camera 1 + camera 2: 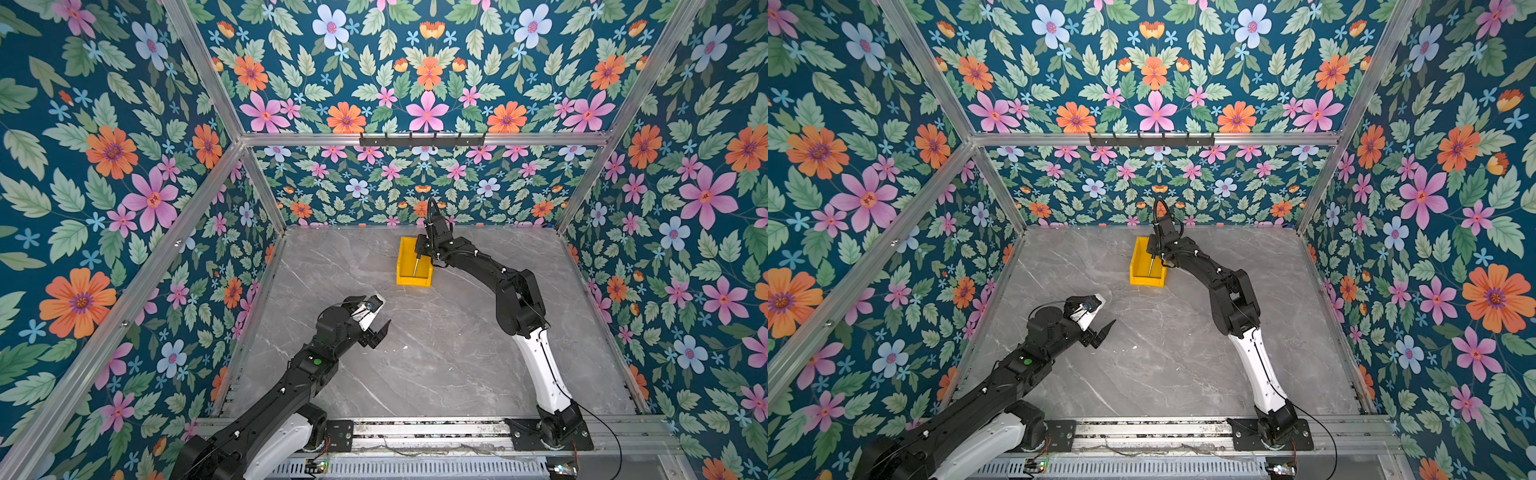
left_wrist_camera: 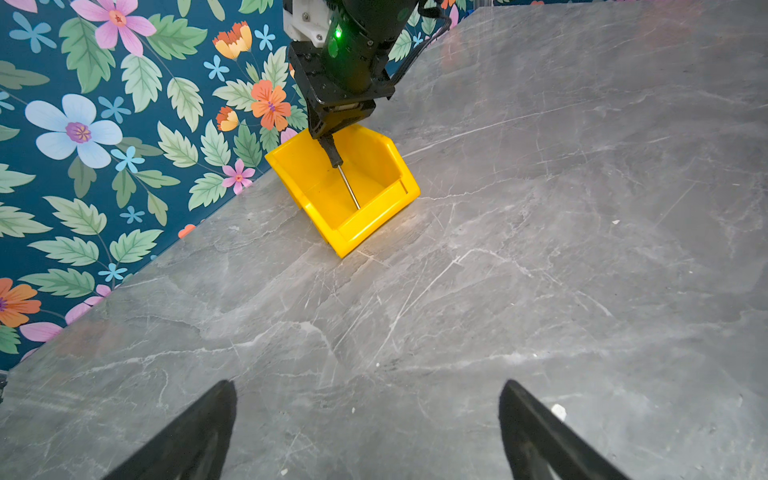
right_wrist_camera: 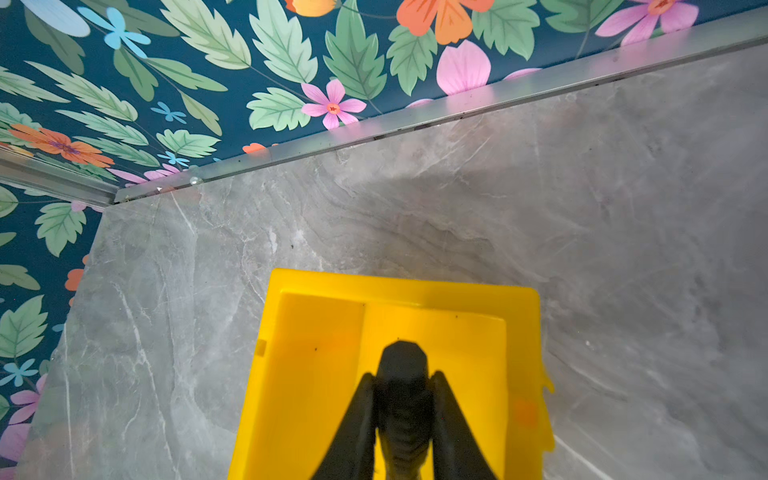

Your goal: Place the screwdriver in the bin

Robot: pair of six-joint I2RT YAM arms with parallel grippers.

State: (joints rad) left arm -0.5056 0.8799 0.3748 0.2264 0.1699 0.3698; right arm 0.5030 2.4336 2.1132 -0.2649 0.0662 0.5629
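Clamps the screwdriver (image 2: 332,153) by its black handle between the right fingers (image 3: 360,415), drawn in close on both sides. Hangs tilted inside the bin (image 2: 299,170), silver shaft slanting down toward the yellow floor; cannot tell whether the tip touches. Spreads the left fingers (image 2: 199,432) wide, holding nothing, over the worktop (image 2: 540,257), well apart from the bin.

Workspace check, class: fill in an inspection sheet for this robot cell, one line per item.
Surface: grey marble-patterned tabletop, white-veined.
Job's things: small yellow plastic bin near the back wall; slim black-handled screwdriver tilted, its silver shaft inside the bin.
Clutter: a few white specks.
Grippers: right gripper shut on the screwdriver; left gripper open, empty.
Cables: black cable looped above the right wrist.
Surroundings: floral wallpaper, aluminium frame.
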